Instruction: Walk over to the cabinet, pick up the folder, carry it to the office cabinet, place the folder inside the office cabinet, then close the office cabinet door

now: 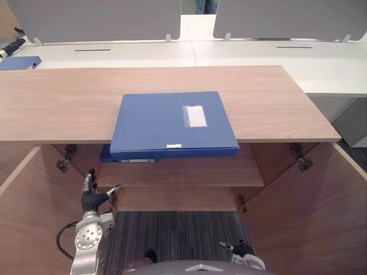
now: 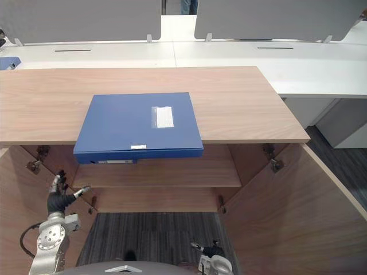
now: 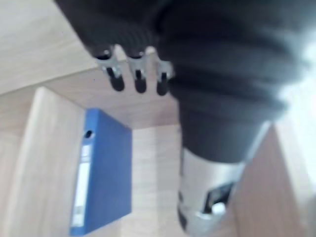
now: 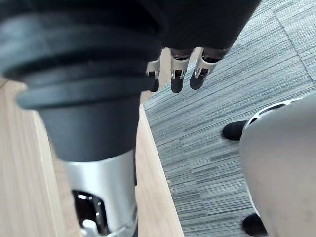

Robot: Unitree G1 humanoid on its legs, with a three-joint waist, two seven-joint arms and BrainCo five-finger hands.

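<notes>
A blue folder [image 1: 166, 123] with a white label lies flat on the wooden cabinet top [image 1: 275, 103], its front edge overhanging the open cabinet. Below it, a second blue folder [image 1: 106, 154] rests on the inner shelf [image 1: 189, 172]; the left wrist view shows that second folder [image 3: 101, 173] from close by. My left hand [image 1: 92, 197] hangs low in front of the cabinet's left side, fingers [image 3: 138, 79] relaxed and holding nothing. My right hand [image 1: 241, 250] is down near the floor at the lower right, its fingers [image 4: 175, 76] loose and empty above the carpet.
Both cabinet doors stand open, the left door [image 1: 26, 217] and the right door [image 1: 321, 212] flanking me. White desks [image 1: 258, 54] with grey partitions [image 1: 92, 17] stand behind the cabinet. Another blue folder [image 1: 20, 62] lies on the desk far left. A person's legs [image 1: 206, 6] show beyond.
</notes>
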